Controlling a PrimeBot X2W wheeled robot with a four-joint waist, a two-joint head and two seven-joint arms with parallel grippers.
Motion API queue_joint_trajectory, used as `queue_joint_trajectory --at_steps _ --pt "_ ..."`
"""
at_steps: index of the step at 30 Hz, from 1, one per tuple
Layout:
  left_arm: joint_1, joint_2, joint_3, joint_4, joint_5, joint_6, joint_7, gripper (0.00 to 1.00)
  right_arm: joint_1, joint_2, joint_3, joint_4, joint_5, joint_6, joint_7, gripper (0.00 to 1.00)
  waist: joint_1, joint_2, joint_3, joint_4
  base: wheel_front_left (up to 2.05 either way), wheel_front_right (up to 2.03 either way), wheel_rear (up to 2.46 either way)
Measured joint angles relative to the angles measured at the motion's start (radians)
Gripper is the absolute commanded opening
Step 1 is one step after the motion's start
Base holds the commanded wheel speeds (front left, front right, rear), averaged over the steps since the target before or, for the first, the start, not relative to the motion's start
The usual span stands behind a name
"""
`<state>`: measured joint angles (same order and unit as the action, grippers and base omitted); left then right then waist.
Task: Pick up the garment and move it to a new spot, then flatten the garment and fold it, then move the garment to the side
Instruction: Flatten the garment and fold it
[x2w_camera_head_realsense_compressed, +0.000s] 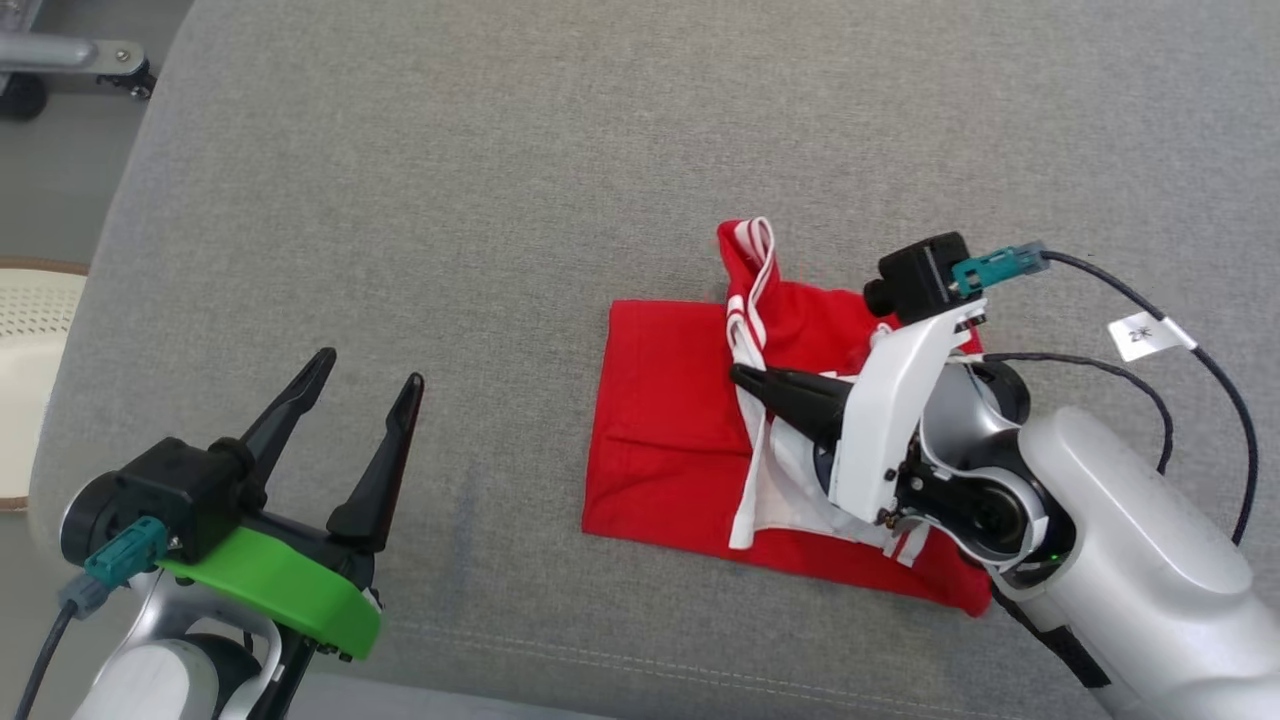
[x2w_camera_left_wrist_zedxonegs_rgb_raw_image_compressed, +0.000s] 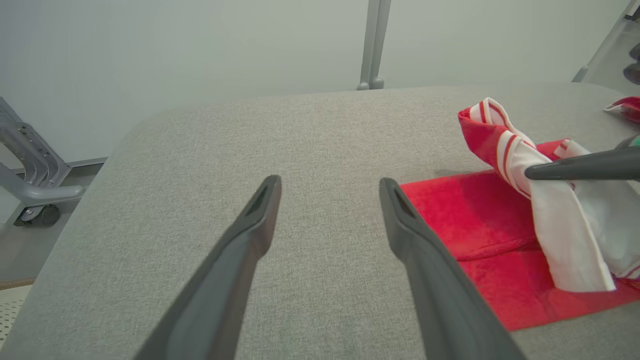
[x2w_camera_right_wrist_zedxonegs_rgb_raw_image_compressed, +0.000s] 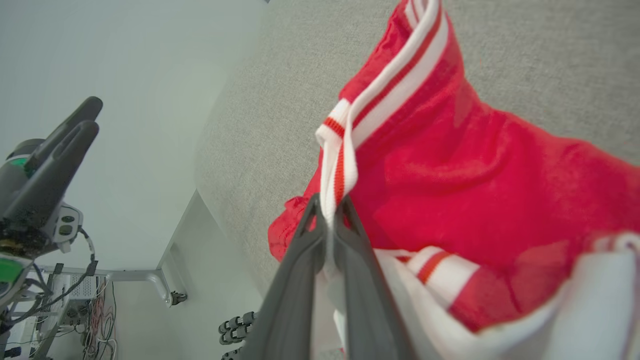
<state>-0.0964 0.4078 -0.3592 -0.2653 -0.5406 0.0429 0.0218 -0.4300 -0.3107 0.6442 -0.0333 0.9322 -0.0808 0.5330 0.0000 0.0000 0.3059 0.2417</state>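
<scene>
Grey surface (x2w_camera_head_realsense_compressed: 500, 200): red garment (x2w_camera_head_realsense_compressed: 670, 440) half flat; right pincer (x2w_camera_head_realsense_compressed: 742, 376) pinching its striped edge, likely mid-fold; left pincer (x2w_camera_head_realsense_compressed: 370, 368) spread. Side-move pending.

Robot lab, grey fabric-topped table (x2w_camera_head_realsense_compressed: 500, 200), bare pale wall (x2w_camera_left_wrist_zedxonegs_rgb_raw_image_compressed: 150, 50), wheeled metal frame (x2w_camera_left_wrist_zedxonegs_rgb_raw_image_compressed: 40, 190), tangled floor cables (x2w_camera_right_wrist_zedxonegs_rgb_raw_image_compressed: 97, 320).

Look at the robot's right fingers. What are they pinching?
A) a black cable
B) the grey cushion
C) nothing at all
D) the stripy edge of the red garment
D: the right fingers are shut on the white-and-red striped edge of the red garment, as the right wrist view shows up close.
</scene>
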Motion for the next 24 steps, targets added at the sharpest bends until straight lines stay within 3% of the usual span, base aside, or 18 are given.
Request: queue_joint_trajectory --at_steps 11,20,21,22,24 --pt "-0.006 -0.017 0.002 0.041 0.000 0.002 -0.001 1.00 -0.045 0.093 0.056 0.085 -0.019 -0.010 0.015 0.00 0.0000 0.0000 -0.004 0.081 0.00 0.00 0.00" --pt "-0.006 -0.022 0.003 0.059 0.000 0.002 -0.007 1.00 -0.075 0.131 0.066 0.160 -0.037 -0.020 0.015 0.00 0.0000 0.0000 -0.005 0.089 0.00 0.00 0.00" --pt "-0.006 -0.022 0.004 0.060 0.000 0.002 -0.007 1.00 -0.079 0.135 0.064 0.167 -0.037 -0.020 0.015 0.11 0.0000 0.0000 -0.004 0.089 0.00 0.00 0.00" --pt "-0.006 -0.023 0.004 0.061 0.000 0.002 -0.012 1.00 -0.081 0.140 0.062 0.174 -0.037 -0.023 0.015 1.00 0.0000 0.0000 -0.004 0.088 0.00 0.00 0.00" --pt "-0.006 -0.024 0.007 0.064 0.000 0.002 -0.015 1.00 -0.083 0.153 0.052 0.184 -0.037 -0.027 0.008 1.00 0.0000 0.0000 -0.003 0.086 0.00 0.00 0.00"
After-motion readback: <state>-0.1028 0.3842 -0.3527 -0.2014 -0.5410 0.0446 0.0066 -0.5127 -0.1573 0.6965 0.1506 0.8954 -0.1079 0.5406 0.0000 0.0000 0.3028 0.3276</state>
